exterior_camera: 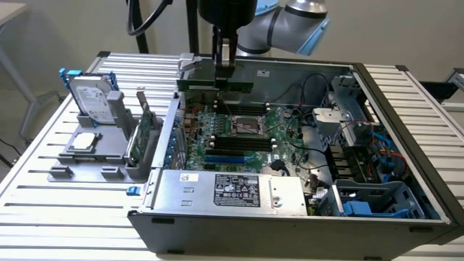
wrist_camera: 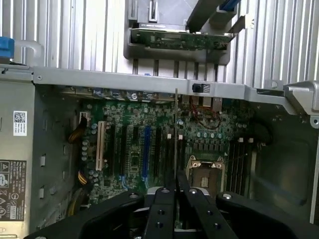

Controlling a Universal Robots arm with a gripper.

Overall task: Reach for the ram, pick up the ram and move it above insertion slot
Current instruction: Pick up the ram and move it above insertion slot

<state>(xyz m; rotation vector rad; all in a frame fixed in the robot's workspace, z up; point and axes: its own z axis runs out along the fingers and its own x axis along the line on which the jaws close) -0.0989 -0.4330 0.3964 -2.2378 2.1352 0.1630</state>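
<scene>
**RAM held edge-down over the open case**

The ram [exterior_camera: 215,85] sits upper centre of the exterior frame, a thin green stick hanging level above the far end of the motherboard [exterior_camera: 239,136]. My tool [exterior_camera: 225,61] is clenched on its top edge, fingers pointing straight down. In the wrist view the ram [wrist_camera: 176,144] shows as a thin vertical line running up from between my fingers [wrist_camera: 162,209]. I judge the edge-down hold keeps the contact edge facing the board, ready for a slot.

The dark memory slots [exterior_camera: 242,142] lie lower in the exterior frame, beside the CPU socket [exterior_camera: 245,125]. The stick seems to hang behind them, not yet over them; depth is hard to judge.

The holder [exterior_camera: 101,147] on the tabletop [exterior_camera: 65,217], left of frame, carries the hard drive [exterior_camera: 93,100] and the upright card [exterior_camera: 149,130].

Hard to make out: the stick's chips, its contact edge, and the exact finger contact. In the wrist view the slots near the socket are blurred and shadowed.
</scene>
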